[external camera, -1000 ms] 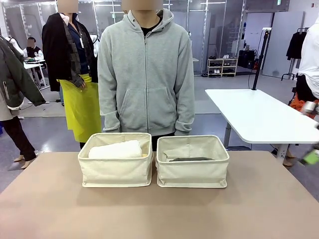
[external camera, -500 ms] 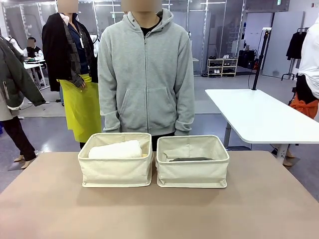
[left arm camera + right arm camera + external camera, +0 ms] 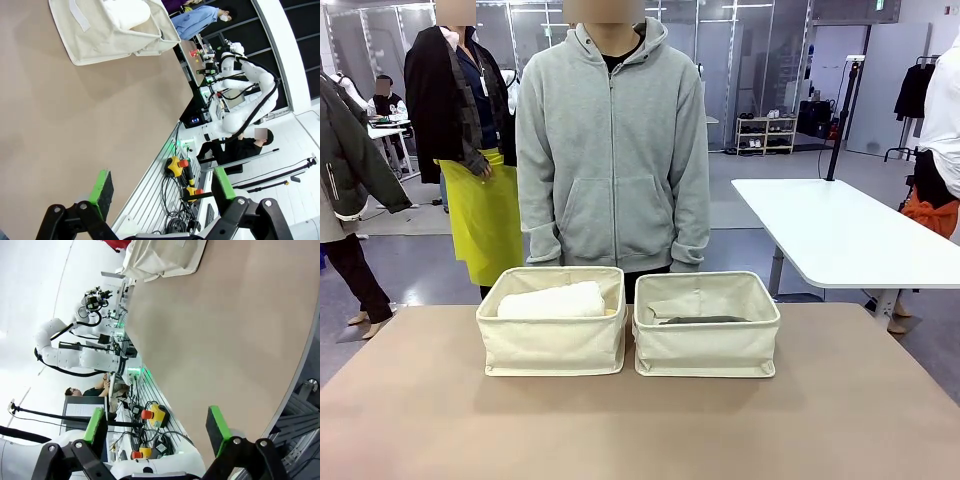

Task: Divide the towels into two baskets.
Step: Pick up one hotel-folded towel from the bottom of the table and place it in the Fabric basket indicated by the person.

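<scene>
Two cream canvas baskets stand side by side at the table's far edge. The left basket (image 3: 550,345) holds a white rolled towel (image 3: 552,300) that rises to its rim. Low inside the right basket (image 3: 706,350) lies a dark grey towel (image 3: 705,320). My left gripper (image 3: 162,187) is open, with nothing between its green pads, back over the table's near edge and far from a basket (image 3: 95,40) with a white towel (image 3: 125,12) in it. My right gripper (image 3: 156,425) is also open and holds nothing, far from a basket (image 3: 165,257).
A person in a grey hoodie (image 3: 612,150) stands right behind the baskets, hands down. The tan table (image 3: 640,430) stretches bare in front of the baskets. Cables and emergency-stop boxes (image 3: 175,165) lie past the near table edge. A white table (image 3: 840,235) stands at back right.
A second ago part of my right gripper showed at the right edge of the front view; it has since drawn back out of that view. Baskets, towels and the person have not moved.
</scene>
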You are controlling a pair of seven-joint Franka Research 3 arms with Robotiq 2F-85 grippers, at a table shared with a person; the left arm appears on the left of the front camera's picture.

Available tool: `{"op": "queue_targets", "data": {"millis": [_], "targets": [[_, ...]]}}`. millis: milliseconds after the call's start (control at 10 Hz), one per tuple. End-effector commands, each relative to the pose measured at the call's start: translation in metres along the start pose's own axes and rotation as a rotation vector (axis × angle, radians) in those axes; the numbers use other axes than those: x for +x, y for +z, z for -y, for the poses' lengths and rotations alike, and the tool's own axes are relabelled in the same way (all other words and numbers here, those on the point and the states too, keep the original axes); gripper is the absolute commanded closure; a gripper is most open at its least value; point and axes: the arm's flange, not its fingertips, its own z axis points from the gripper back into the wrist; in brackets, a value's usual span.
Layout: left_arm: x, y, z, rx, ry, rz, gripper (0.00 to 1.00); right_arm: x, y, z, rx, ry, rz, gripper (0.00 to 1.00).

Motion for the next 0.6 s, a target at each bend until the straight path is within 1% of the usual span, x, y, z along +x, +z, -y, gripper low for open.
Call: {"op": "queue_targets", "data": {"millis": [0,500], "targets": [[-0.0019,0.0028,0.0041,0.004,-0.006,-0.002,0.0,-0.0034,0.0022,-0.0115,-0.016,0.008,-0.019,0.0],[-0.0019,0.0028,0.0041,0.004,-0.006,-0.002,0.0,-0.0034,0.0022,-0.0115,-0.016,0.008,-0.019,0.0]]}}
